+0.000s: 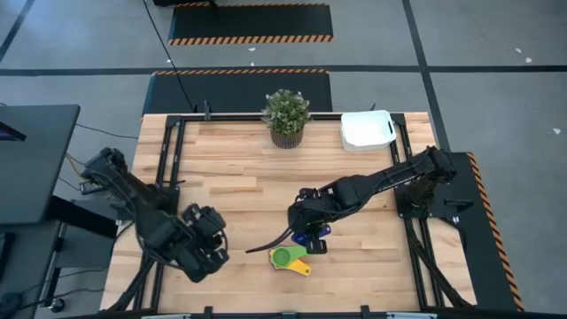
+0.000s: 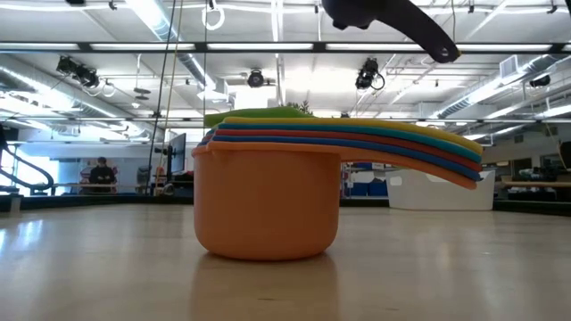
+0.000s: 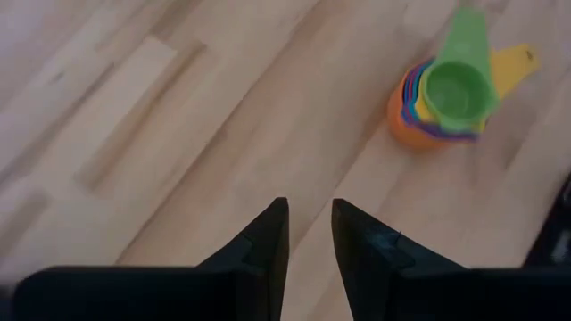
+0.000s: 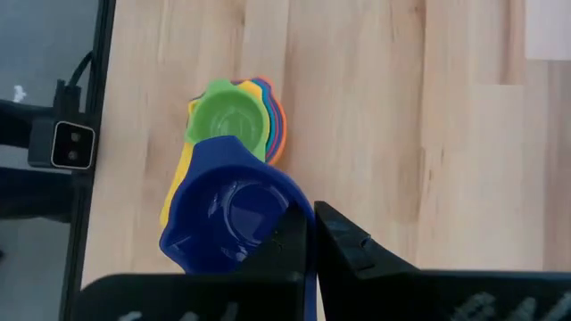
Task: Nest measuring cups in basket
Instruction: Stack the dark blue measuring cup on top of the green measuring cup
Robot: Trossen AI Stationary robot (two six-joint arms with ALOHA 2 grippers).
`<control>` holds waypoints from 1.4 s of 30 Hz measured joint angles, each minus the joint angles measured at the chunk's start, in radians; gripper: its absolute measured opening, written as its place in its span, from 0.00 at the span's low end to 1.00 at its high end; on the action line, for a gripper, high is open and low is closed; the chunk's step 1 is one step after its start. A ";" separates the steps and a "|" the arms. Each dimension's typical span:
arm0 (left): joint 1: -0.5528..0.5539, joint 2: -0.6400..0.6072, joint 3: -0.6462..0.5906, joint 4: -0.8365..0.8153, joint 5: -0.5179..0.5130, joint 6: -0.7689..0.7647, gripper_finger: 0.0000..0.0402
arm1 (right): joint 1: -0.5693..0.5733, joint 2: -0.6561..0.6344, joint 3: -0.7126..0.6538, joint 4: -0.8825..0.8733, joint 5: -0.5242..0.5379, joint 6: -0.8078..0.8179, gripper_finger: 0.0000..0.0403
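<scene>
Measuring cups (image 1: 290,259) nested on table, basket (image 1: 367,129) seemingly empty (blue cup (image 4: 227,218) in right claw (image 4: 310,234))

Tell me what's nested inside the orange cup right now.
Inside the orange cup sit nested cups, the green cup topmost; only coloured rims of those between show. The right gripper holds the dark blue cup above the stack.

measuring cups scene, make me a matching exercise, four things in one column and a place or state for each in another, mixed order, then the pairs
Things:
1. dark blue cup
2. green cup
3. basket
4. left gripper

Places or states:
A. at the table's far edge, beside the potted plant
B. pinched in the right gripper
C. holding nothing, near the table's front left
D. topmost in the nested stack on the table

Pairs: 1-B, 2-D, 3-A, 4-C
</scene>
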 joint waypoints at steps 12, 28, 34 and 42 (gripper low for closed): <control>0.116 0.000 -0.299 0.515 -0.061 0.130 0.24 | 0.017 -0.016 0.000 -0.037 -0.018 -0.003 0.03; 0.203 0.029 -0.595 1.112 0.087 0.219 0.24 | 0.017 -0.016 0.000 -0.042 -0.035 0.005 0.03; 0.202 0.162 -0.574 1.202 0.132 0.220 0.24 | 0.017 -0.016 -0.001 -0.045 -0.035 0.009 0.03; 0.204 0.300 -0.486 1.248 0.210 0.254 0.24 | 0.017 -0.016 -0.001 -0.057 -0.036 0.029 0.03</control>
